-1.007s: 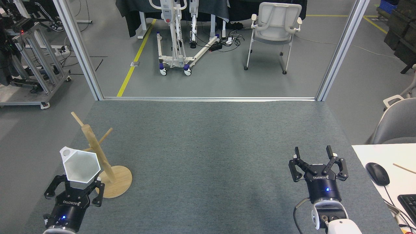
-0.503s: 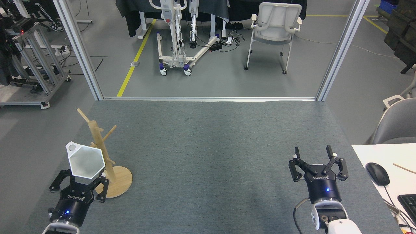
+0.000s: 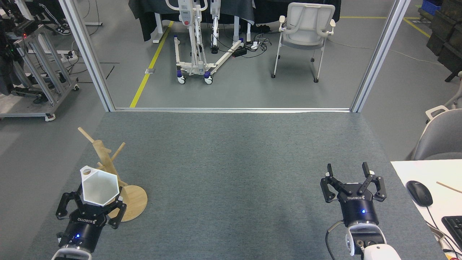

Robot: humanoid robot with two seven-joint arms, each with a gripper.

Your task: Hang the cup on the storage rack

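- Head view, task things: the left gripper (image 3: 93, 206), near the front-left corner of the grey mat (image 3: 231, 180), has its jaws clamped on the lower body of the cup (image 3: 99, 187); the hexagonal mouth faces up toward the camera, and the handle (image 3: 86, 170) with its hole sits at the cup's far-left edge
- Head view, key relation: the storage rack (image 3: 108, 169) stands just beyond and right of the cup, its disc base (image 3: 135, 202) on the mat and its post leaning left in the frame; whether the cup touches a peg cannot be told. Judged from this, the handle hole must be brought onto a peg, and the left arm is far nearer
- Head view, other arm: the right gripper (image 3: 348, 173) hovers near the front-right corner, jaws apart and empty
- Head view, writing: both grippers carry white lettering that appears to read "ROBOTIQ", seen inverted
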